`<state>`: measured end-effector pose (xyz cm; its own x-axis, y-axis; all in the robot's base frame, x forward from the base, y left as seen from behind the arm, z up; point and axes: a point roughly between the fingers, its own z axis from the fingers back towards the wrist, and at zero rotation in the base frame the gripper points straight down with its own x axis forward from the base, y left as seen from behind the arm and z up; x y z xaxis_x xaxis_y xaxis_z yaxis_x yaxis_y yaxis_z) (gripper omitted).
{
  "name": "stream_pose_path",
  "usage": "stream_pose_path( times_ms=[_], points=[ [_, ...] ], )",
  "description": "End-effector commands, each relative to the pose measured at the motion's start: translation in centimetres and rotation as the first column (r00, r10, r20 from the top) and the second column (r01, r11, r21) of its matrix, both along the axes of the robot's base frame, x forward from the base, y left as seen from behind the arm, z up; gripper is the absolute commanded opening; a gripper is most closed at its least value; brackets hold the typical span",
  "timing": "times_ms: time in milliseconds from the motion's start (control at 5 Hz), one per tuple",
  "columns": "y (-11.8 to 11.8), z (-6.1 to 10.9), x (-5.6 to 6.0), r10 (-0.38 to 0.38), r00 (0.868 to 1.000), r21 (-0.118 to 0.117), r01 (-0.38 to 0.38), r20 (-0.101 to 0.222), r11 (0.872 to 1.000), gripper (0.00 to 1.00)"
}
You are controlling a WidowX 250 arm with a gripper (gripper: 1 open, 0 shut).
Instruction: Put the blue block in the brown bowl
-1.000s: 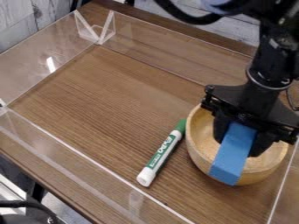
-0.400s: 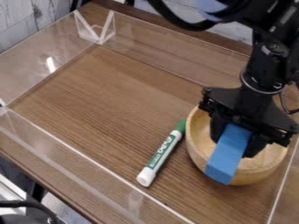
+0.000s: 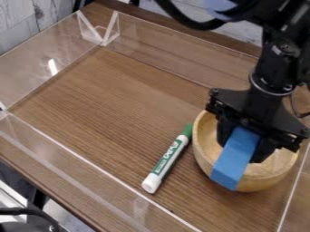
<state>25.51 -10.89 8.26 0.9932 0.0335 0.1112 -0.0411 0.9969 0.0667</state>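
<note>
- Camera view: the black tool [image 3: 253,129] sits at the right of the frame, pointing down over the brown bowl [image 3: 274,170], its jaws clamped tight on the upper end of the blue block [image 3: 235,157].
- The blue block hangs tilted, its top toward the tool and its lower end toward the lower left, over the near left rim of the bowl; whether that end rests on the rim I cannot tell.
- The brown bowl stands at the lower right on the wooden bench [image 3: 109,100], partly hidden by the tool and the block.
- A green-and-white marker [image 3: 168,158] lies on the bench just left of the bowl, slanting from upper right to lower left, its white end nearest the bottom edge.
- Clear plastic walls [image 3: 97,27] fence the bench along the upper left and the near side.
</note>
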Motion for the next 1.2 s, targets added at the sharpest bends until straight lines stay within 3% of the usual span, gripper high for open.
stream_pose_path(
  times_ms=[0, 1000],
  points=[
    [-0.27, 2.97, 1.24, 0.000, 0.995, -0.043, 0.004, 0.095, 0.999, 0.00],
    [-1.23, 2.61, 2.23, -0.019, 0.988, -0.090, 0.034, 0.155, 0.995, 0.00]
  ],
)
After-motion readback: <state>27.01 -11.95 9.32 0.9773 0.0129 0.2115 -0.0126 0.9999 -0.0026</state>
